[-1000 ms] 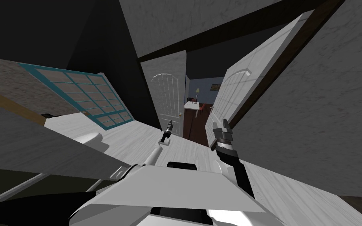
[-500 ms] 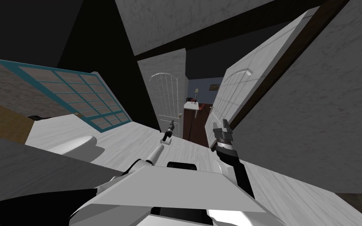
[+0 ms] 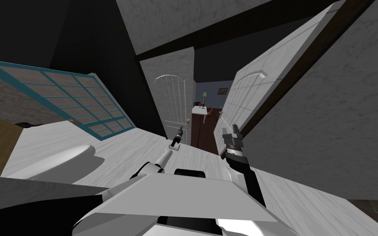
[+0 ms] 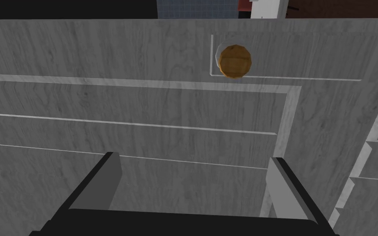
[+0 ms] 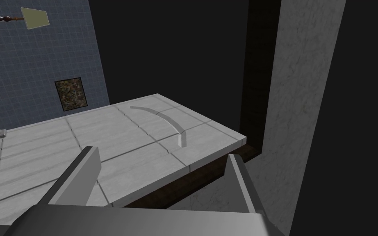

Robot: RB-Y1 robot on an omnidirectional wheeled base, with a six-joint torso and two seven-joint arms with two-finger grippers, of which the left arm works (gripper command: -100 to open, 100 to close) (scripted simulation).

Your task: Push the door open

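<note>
**Item:** white panelled door leaf (image 4: 143, 110), directly ahead of my left gripper (image 4: 193, 159). A round brown knob (image 4: 235, 61) sits near its free edge.

**Handling (judged):** stiff, hinged, fairly heavy, smooth-faced. It needs no grasp; I would press flat on the panel on the knob side, away from the hinges.

**Left gripper:** fingers spread, empty, close to the panel; I cannot tell if they touch it.

**Right gripper (image 5: 161, 153):** fingers spread, empty, beside the 2nd leaf (image 5: 114, 139), which stands swung open.

**Change over 1 s:** my head view has swung, so the teal-framed window (image 3: 69, 98) sits further aside. Both grippers keep their places.
</note>
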